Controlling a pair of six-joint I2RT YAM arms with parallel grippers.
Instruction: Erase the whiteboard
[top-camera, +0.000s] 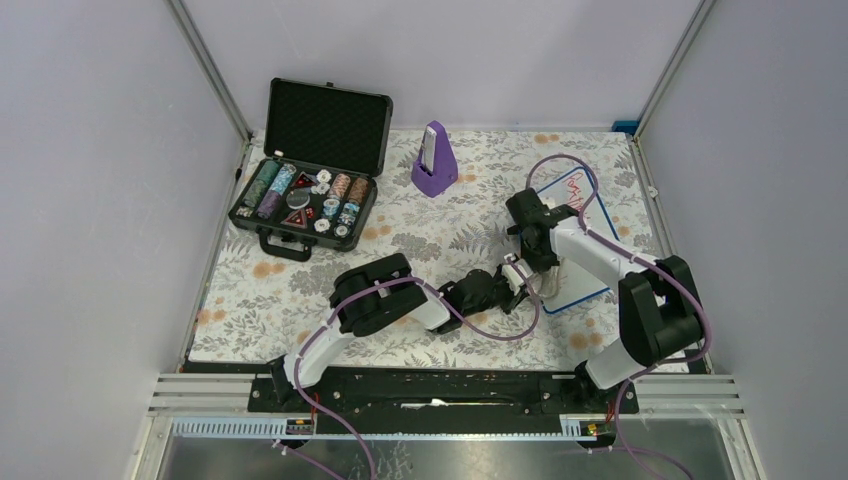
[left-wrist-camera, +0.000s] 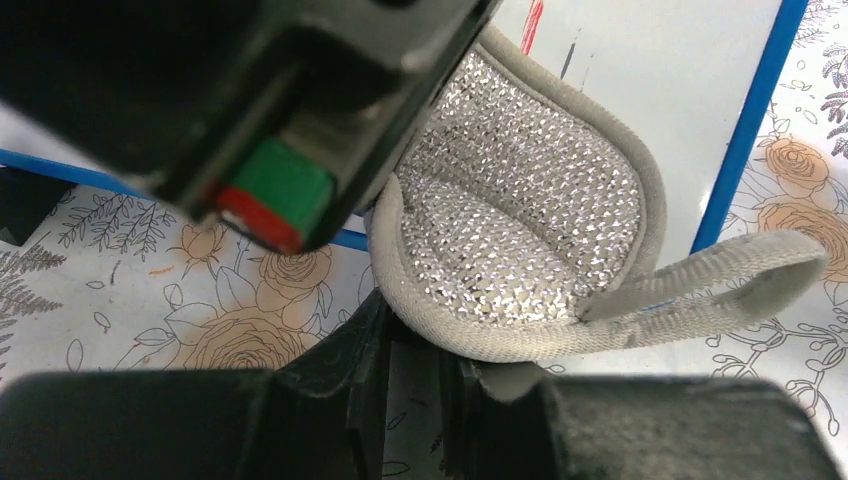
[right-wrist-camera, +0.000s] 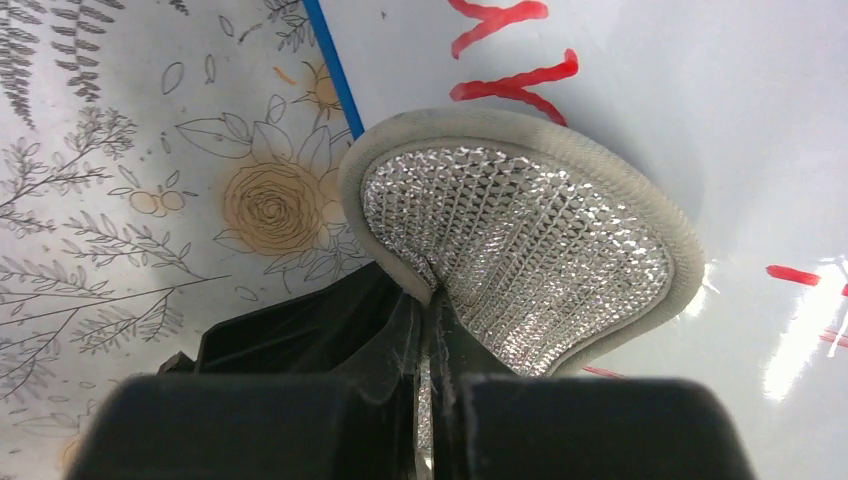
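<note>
- Right gripper (right-wrist-camera: 430, 320) is clenched on the silver mesh pad (right-wrist-camera: 520, 240), pinching its grey rim so the pad cups upward.
- The whiteboard (right-wrist-camera: 700, 130) lies flat directly under and ahead of that gripper, and the pad hangs over the board's left edge strip.
- Red writing (right-wrist-camera: 510, 85) sits on the board just beyond the pad.
- Left gripper (left-wrist-camera: 430, 390) comes in from the left, right up against the same pad (left-wrist-camera: 520, 220). Its fingers are close together at the pad's lower rim, but I cannot tell whether they pinch it.
- From the left gripper, the whiteboard (left-wrist-camera: 660, 90) is ahead and a little to the right, under the pad. The pad's grey loop (left-wrist-camera: 720, 280) trails to the right past the blue rim.
- Count from above: one whiteboard (top-camera: 575, 283), one pad, two grippers meeting over the board's left side, with the left gripper (top-camera: 512, 282) on the near side and the right gripper (top-camera: 528, 250) just beyond it.
- Also one open black case (top-camera: 325, 125) and one purple pyramid-shaped object (top-camera: 434, 160), both well off to the left of the grippers on the floral tabletop (top-camera: 300, 290).
- The board's long axis runs from near to far, its far end leaning a little left, and that far end carries the red writing.
</note>
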